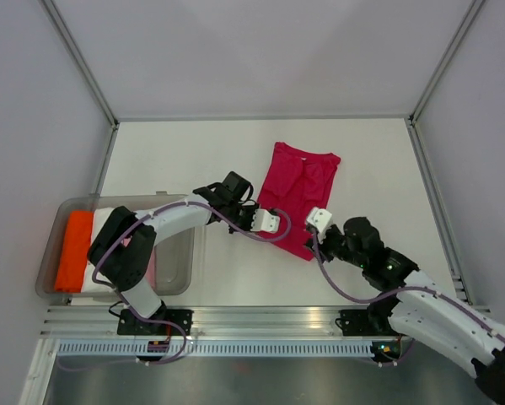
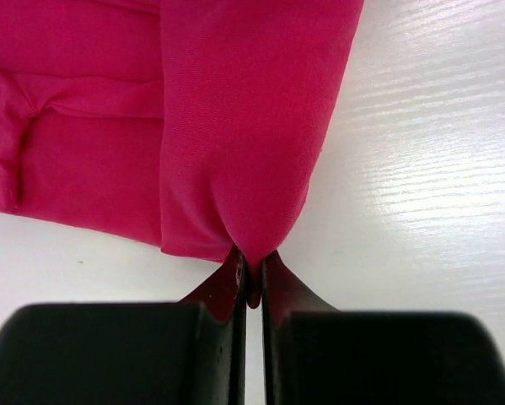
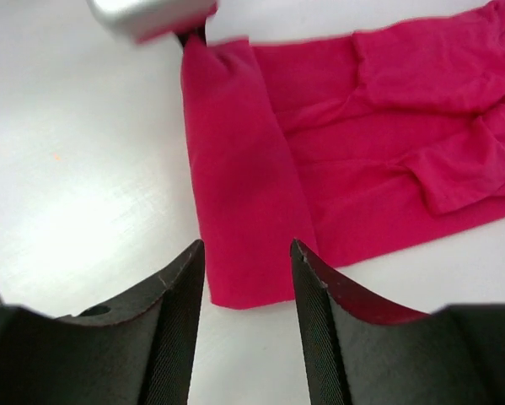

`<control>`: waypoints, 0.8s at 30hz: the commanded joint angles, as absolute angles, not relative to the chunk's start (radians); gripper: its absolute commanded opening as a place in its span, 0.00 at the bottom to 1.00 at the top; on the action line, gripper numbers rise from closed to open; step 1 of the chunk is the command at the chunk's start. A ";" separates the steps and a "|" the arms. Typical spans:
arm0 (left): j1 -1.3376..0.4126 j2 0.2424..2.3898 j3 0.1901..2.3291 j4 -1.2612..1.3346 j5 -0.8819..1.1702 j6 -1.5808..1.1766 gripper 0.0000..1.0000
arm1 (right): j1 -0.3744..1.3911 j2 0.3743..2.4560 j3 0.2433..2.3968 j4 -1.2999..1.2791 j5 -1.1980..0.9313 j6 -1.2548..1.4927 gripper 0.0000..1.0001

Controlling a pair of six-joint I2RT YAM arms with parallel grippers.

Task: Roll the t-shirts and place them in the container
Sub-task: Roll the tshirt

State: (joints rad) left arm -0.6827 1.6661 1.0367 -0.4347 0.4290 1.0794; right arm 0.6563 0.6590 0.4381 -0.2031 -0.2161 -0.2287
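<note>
Sitting at the far left of the white table [image 1: 185,152], a clear plastic tub [image 1: 174,268] holds a folded orange cloth [image 1: 73,249] (and something pale beside it, too hidden to name). Next along, the left gripper [image 2: 252,272] is clamped tight on the near left corner of the deep magenta-pink short-sleeved t-shirt [image 1: 307,177], which lies flat at mid-table with its hem end nearest the arms. The pinch bunches the cloth into a peak, apparently to anchor 1 end of a narrow turned-over band along that hem. At the right, the right gripper [image 3: 248,266] hangs with its 2 fingers spread and nothing gripped, above the band's other end. Judging by that slim band, rolling has barely begun; a matching grasp on the right would let both arms turn the hem evenly.
</note>
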 commanded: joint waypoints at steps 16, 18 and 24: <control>-0.621 1.716 1.118 -0.538 0.580 0.956 0.02 | 0.956 1.176 0.517 -0.183 0.218 -0.363 0.66; -0.617 1.718 1.127 -0.538 0.581 0.956 0.02 | 0.957 1.230 0.522 -0.187 0.201 -0.383 0.65; -0.606 1.717 1.129 -0.546 0.577 0.963 0.02 | 0.956 1.266 0.500 -0.170 0.186 -0.425 0.65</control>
